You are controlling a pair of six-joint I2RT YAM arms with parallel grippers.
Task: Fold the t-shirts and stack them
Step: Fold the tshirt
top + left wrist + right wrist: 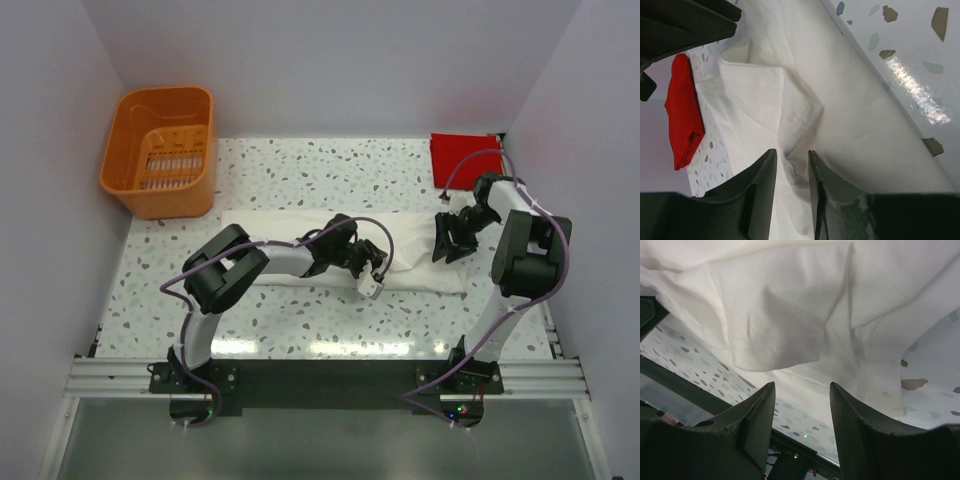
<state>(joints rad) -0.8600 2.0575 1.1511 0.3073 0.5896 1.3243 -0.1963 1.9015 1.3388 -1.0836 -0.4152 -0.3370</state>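
White tee (410,250) flat on table (300,170); L end effector (792,155) ajar, R end effector (801,387) open.

1. The cream-white t-shirt (410,248) lies flat as a long, narrow, wrinkled band. Its middle passes under the left pincer (372,284). Its far end, with a short hemmed sleeve, sits at the tips of the right pincer (450,240).
2. The red t-shirt (462,156) is a small flat square (plain, bright), lying well beyond the right pincer and apart from the cream one.
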